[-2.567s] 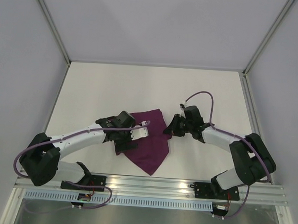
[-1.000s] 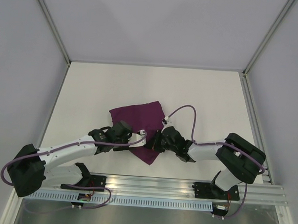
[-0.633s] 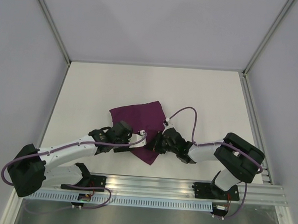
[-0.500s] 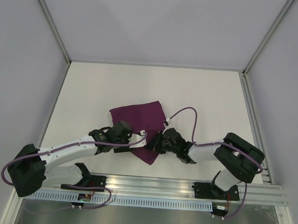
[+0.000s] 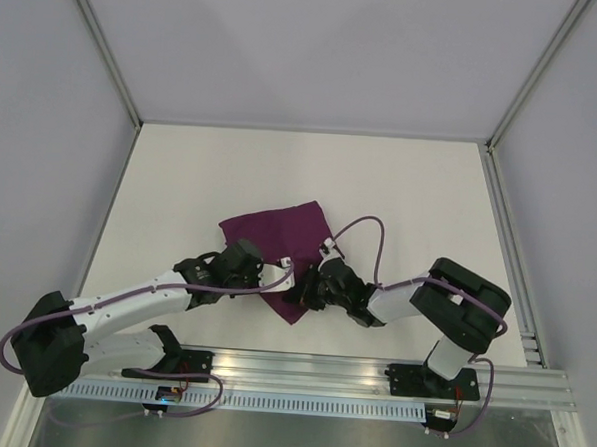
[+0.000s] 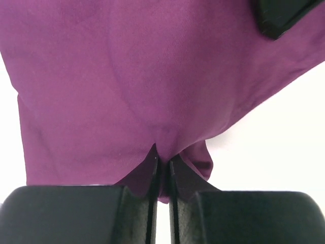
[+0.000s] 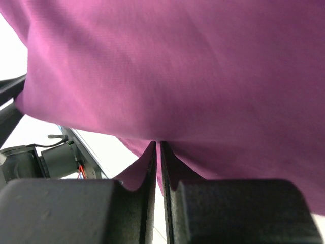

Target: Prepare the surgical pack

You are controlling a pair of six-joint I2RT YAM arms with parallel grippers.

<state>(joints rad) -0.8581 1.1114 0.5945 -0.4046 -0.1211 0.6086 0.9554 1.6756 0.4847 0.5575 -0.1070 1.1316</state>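
Note:
The surgical pack shows only as a dark purple cloth, folded and lying on the white table near the front middle. My left gripper is shut on the cloth's near left edge; the left wrist view shows the purple fabric pinched between the two black fingers. My right gripper is shut on the near right edge, with the cloth draped over its closed fingers. The cloth's lower corner points toward the arm bases. No tray, instruments or gauze show.
The white table is walled by grey panels at the back and both sides. An aluminium rail carrying both arm bases runs along the near edge. The right arm's purple cable loops above the cloth's right side.
My left gripper has closed on the cloth's edge. The right arm has shifted slightly left and nearer, and the cloth's lower corner has drawn in a little.

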